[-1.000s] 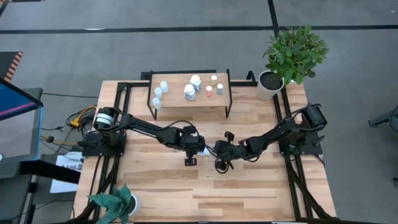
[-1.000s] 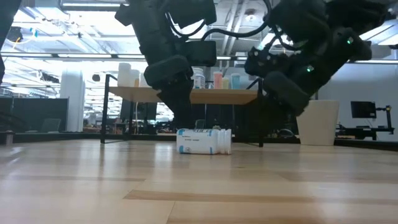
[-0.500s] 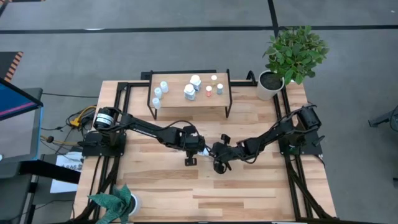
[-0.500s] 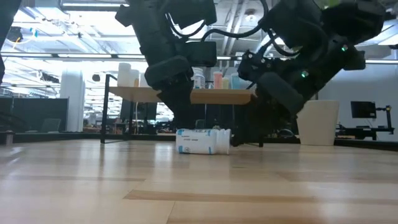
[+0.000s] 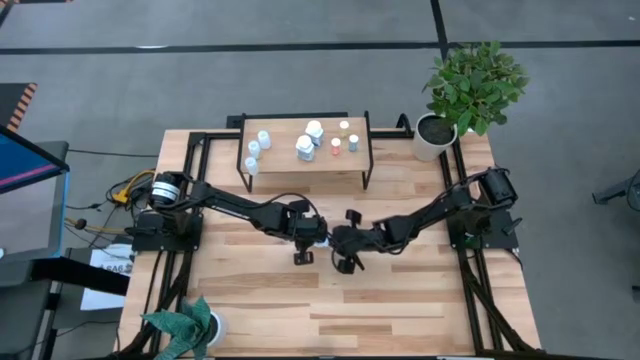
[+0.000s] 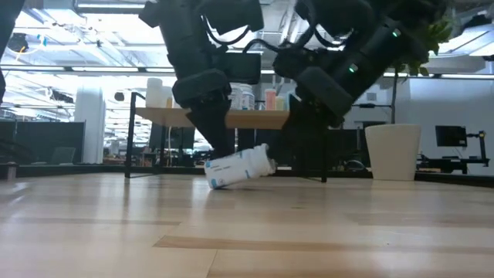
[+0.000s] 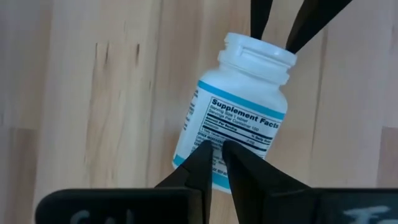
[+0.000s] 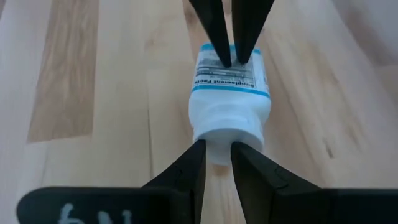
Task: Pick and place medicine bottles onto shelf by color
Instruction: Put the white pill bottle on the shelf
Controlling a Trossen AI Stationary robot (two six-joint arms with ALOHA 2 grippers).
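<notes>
This is a robotics lab or test floor inside a large open industrial-style hall. A plank tabletop (image 5: 260,300) on a black metal frame (image 5: 215,135) stands on grey floor marked with dark lines. Cables (image 5: 115,195) trail off one side beside a monitor (image 5: 25,165). The low view shows long ceiling strip lights (image 6: 69,38), exposed ducting and more screens (image 6: 451,137) farther back. Potted plants (image 5: 470,85) sit at the corners.

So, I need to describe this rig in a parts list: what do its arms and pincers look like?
Both arms are black, jointed and slender, with cables looped along them. The left arm has a silvery cylindrical base joint. The right arm shows small green lights in the low view. Each pincer, left and right, has two thin, tapered black fingers.
</notes>
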